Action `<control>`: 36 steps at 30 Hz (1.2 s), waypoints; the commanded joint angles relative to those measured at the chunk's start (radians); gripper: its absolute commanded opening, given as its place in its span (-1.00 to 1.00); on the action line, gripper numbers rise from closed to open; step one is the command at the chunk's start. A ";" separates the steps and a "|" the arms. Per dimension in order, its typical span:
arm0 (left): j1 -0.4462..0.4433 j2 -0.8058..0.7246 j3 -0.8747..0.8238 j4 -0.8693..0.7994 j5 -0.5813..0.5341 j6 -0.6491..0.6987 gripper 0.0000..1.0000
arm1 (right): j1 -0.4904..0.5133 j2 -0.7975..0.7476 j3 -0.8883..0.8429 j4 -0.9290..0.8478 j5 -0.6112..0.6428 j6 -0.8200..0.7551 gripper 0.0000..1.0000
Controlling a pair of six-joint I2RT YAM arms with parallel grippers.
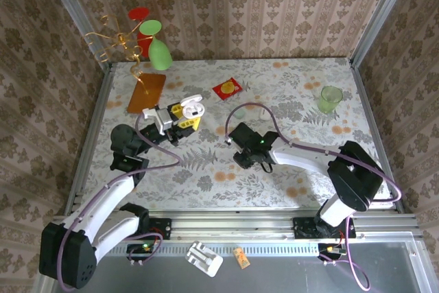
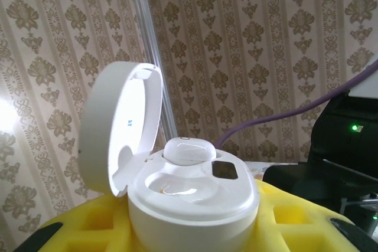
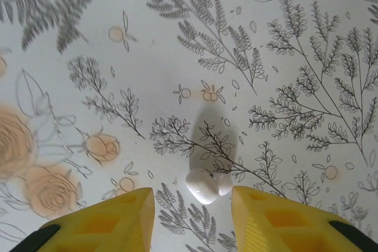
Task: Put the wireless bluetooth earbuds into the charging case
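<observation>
Left gripper (image 2: 195, 231), forearm extended and wrist tilted upward, clamps the open white oval plastic charging case (image 2: 189, 196). Right gripper (image 3: 192, 216) points down, fingers apart, over a small white plastic earbud (image 3: 207, 185).

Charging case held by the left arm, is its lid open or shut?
Open. The charging case has its lid swung up, with one earbud seated and the near well empty.

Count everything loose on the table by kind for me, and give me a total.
Charging case: 1, lid open.
Earbuds: 2, one seated in the case, the other lying on the table.
Green cup: 1.
Goblets: 2, one green, one red.
Wire stand: 1.
Red packet: 1.
Orange card: 1.
Pale green piece: 1.
White piece: 1.
Total: 11.
</observation>
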 commanded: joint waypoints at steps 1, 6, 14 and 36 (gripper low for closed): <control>0.009 -0.015 -0.014 -0.019 -0.008 0.021 -0.48 | 0.005 0.044 0.058 -0.113 0.044 -0.119 -0.22; 0.011 -0.011 -0.009 -0.016 -0.003 0.017 -0.48 | 0.034 0.133 0.139 -0.177 0.082 -0.094 -0.25; 0.011 0.003 -0.005 -0.013 0.011 0.005 -0.48 | 0.038 0.205 0.177 -0.211 0.141 -0.072 -0.30; 0.004 0.019 -0.027 0.017 0.007 -0.003 -0.48 | 0.007 0.212 0.178 -0.221 0.128 0.023 -0.67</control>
